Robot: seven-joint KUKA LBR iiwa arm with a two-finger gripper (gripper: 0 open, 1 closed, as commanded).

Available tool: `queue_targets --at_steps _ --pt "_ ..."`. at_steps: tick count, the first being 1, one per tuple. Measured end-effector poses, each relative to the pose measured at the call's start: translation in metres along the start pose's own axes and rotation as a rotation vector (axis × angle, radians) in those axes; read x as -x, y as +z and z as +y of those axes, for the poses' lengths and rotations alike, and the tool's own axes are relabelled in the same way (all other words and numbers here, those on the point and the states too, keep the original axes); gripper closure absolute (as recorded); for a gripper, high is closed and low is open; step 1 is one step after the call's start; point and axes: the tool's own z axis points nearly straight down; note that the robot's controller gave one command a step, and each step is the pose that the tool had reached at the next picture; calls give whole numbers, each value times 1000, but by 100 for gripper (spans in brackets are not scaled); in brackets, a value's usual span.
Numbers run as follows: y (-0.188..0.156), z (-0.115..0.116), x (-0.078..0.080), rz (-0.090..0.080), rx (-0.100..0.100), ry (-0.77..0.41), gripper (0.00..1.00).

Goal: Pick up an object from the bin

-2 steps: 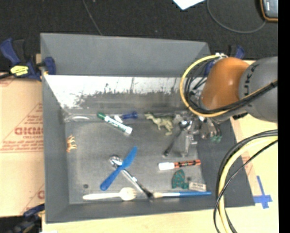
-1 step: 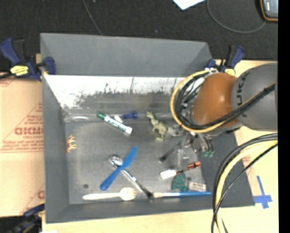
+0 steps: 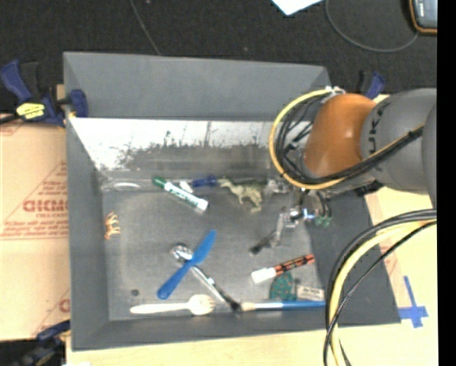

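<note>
My gripper (image 3: pixel 290 218) hangs low in the right part of the bin, under the arm's orange cover. A small beige toy dinosaur (image 3: pixel 245 194) lies just to its left near the back wall. In front of the gripper, on the bin floor, lies a marker (image 3: pixel 284 268) with an orange and black barrel and a white cap. A small dark piece (image 3: pixel 259 245) lies just below and left of the gripper; whether it touches it I cannot tell.
A green and white marker (image 3: pixel 181 192) and a blue pen (image 3: pixel 206 181) lie at the back. A blue propeller-like strip (image 3: pixel 187 265), a metal spoon (image 3: pixel 183 252), a white plastic fork (image 3: pixel 174 306), a green piece (image 3: pixel 284 287) and a blue-handled stick (image 3: pixel 283 305) lie at the front.
</note>
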Motion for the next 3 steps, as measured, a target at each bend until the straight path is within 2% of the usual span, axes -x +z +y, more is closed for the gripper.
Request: queue_targets --at_steps 1,3 --pt "4 12 -70 11 -3 464 100" --pt "4 12 -70 12 -4 459 100"
